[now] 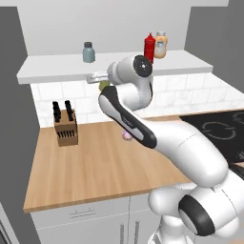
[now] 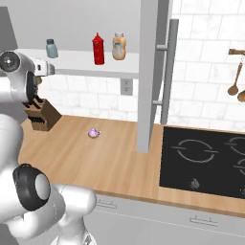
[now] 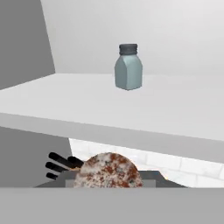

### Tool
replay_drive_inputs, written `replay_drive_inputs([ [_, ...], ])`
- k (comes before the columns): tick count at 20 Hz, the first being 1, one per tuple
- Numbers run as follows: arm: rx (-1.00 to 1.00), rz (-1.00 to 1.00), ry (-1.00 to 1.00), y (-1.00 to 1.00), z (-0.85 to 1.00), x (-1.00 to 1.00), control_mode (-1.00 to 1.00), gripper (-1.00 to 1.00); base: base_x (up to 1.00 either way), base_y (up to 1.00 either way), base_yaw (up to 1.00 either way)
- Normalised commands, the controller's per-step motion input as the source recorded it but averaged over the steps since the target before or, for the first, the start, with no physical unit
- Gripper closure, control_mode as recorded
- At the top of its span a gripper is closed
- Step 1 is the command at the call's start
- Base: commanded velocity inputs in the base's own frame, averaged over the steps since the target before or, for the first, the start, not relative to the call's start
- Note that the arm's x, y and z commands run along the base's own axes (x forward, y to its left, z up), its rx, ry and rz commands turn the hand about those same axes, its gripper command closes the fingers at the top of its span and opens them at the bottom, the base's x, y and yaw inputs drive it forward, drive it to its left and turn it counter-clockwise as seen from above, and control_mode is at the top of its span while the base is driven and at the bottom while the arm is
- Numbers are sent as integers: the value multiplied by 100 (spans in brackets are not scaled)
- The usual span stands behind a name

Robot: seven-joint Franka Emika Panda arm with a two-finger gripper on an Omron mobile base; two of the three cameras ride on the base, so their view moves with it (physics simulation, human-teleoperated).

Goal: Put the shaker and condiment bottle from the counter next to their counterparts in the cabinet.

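— Where's my gripper right now?
— I see it raised just below the front edge of the cabinet shelf, pinching the shaker; a bit of olive-yellow shows under the hand in the left base view, and its speckled cap sits between the fingertips in the hand view.
— And the rest?
— The condiment bottle stands on the shelf, touching or just beside the orange-tan bottle. The grey-teal shaker stands alone further left on the shelf, straight ahead of my hand camera. On the counter I see a knife block and a small pink thing
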Motion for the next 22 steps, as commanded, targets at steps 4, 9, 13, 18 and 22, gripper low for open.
replay_drive_inputs([
  [4, 0, 0, -5, 22, 54, -2, -100, 100, 0, 0, 0],
  [9, 0, 0, -5, 24, 56, 11, -100, 100, 0, 0, 0],
  [13, 0, 0, 0, 22, 32, 72, -100, 100, 0, 0, 0],
  [18, 0, 0, 0, 28, 2, 60, -100, 100, 0, 0, 0],
  [22, 0, 0, 0, 45, 0, 22, -100, 100, 0, 0, 0],
])
